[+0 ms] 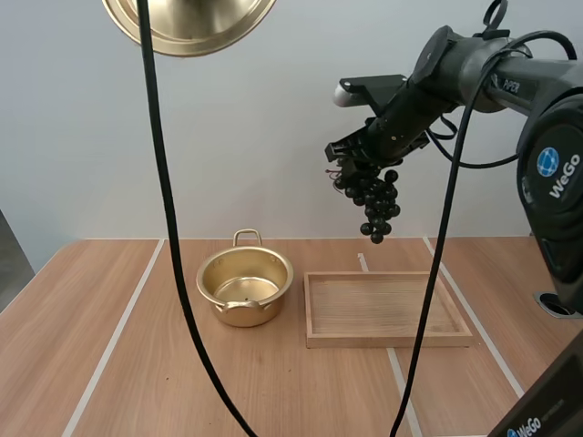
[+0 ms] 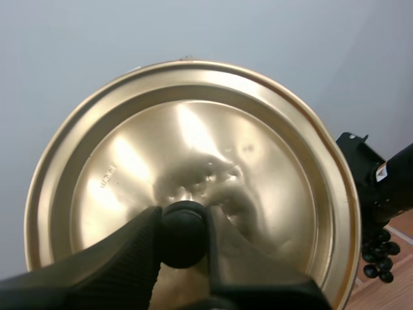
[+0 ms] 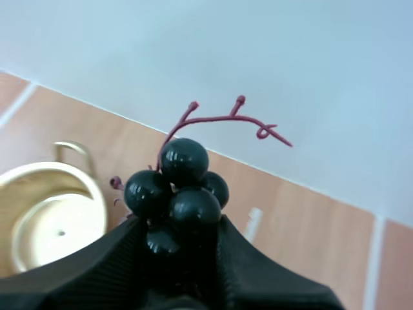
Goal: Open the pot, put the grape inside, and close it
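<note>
Currently left fingers (image 2: 150, 242) are clamped from both sides on the black knob (image 2: 184, 234) of the lid (image 2: 193, 148). Grip is on the knob alone, so the lid hangs off it, parked high and clear of the work area. That looks deliberate, to leave the pot mouth open.

Right fingers (image 3: 129, 248) are closed on the top berries of the grapes (image 3: 184, 168). The red stem pokes out above the fingertips and the rest of the bunch dangles free below them. Holding it by the top should let the cluster go in bottom first.

Further down from the right fingers, the wooden tray (image 1: 387, 309) lies roughly under the bunch. The pot (image 1: 244, 287) sits just beside the tray on the left-arm side, open and empty, on the surface (image 1: 137, 364).

My read: lid is off and the grapes are lifted. The next move needs travel toward the pot, then a descent. The pinch holds only a few berries, so a slip is possible.
</note>
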You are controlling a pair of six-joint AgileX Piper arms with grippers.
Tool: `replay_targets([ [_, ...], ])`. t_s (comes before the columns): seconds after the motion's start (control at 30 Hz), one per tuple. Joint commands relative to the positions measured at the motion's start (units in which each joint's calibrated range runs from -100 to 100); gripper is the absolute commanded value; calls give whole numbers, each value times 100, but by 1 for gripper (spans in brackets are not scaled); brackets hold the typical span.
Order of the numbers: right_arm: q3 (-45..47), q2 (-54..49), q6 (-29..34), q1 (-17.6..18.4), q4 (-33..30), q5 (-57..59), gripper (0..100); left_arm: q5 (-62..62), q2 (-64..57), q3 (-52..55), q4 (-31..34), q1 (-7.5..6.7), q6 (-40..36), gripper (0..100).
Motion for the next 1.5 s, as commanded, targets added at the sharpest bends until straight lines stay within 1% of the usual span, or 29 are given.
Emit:
replay_targets([
  [0.0,-145,-94,-40,404,184,130,0,-101,-39,-310,-41,-17,-54,0],
  [0.17,-163,-69,-29,893,246,12,0,15,-39,-669,-41,-17,-190,0],
  [0.27,-163,-2,-22,1114,274,-259,0,26,-39,-817,-41,-17,-191,0],
  [0.53,-163,387,-56,1472,290,-634,0,42,-39,-956,-41,-17,-202,0],
  [0.93,-230,1246,-204,1799,312,-1114,0,131,-39,-956,10,-17,-202,0],
  [1.1,-324,1510,-284,1799,301,-1334,0,192,-39,-956,141,-17,-202,0],
  [1.47,-324,1876,-397,1799,313,-1272,0,222,-39,-956,166,-17,-241,0],
])
